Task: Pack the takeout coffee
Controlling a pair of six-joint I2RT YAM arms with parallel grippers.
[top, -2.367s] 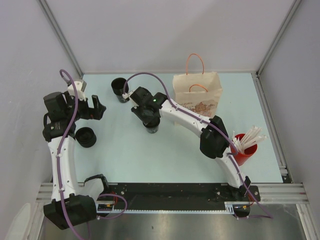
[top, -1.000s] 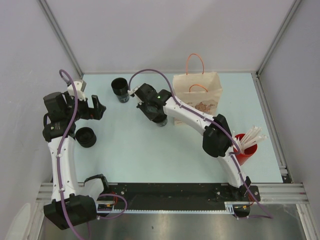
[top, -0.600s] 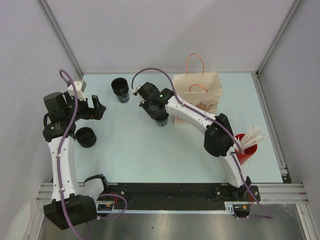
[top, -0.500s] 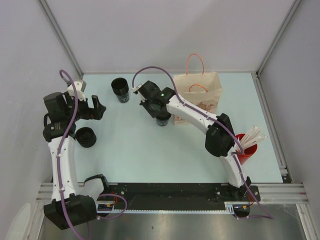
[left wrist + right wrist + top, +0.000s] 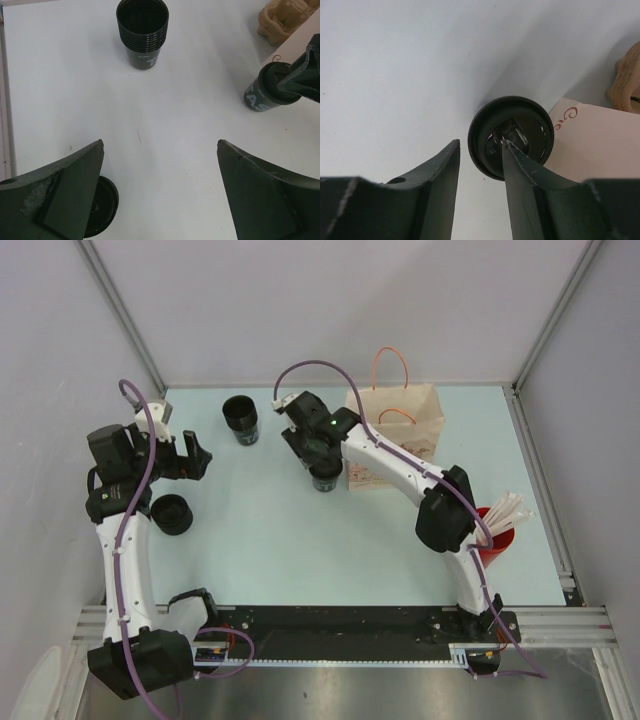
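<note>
The takeout coffee is a black cup with a black lid (image 5: 324,478) (image 5: 520,127) (image 5: 264,93), standing upright on the table against the left side of the brown paper bag (image 5: 396,432) (image 5: 600,137). My right gripper (image 5: 312,452) (image 5: 480,143) hovers just above the cup, open. Nothing is between its fingers, and its right finger crosses over the lid in the wrist view. My left gripper (image 5: 196,458) (image 5: 160,150) is wide open and empty over the table at the left, well away from the cup.
A stack of black cups (image 5: 240,420) (image 5: 143,33) stands at the back left. A short stack of black lids stands by the left arm. A red cup of white stirrers (image 5: 490,536) is at the right edge. The bag stands upright with its handles up.
My right gripper carried the lidded cup toward the bag, then opened and let go of it. The cup now stands alone beside the bag. The left arm has not moved.
</note>
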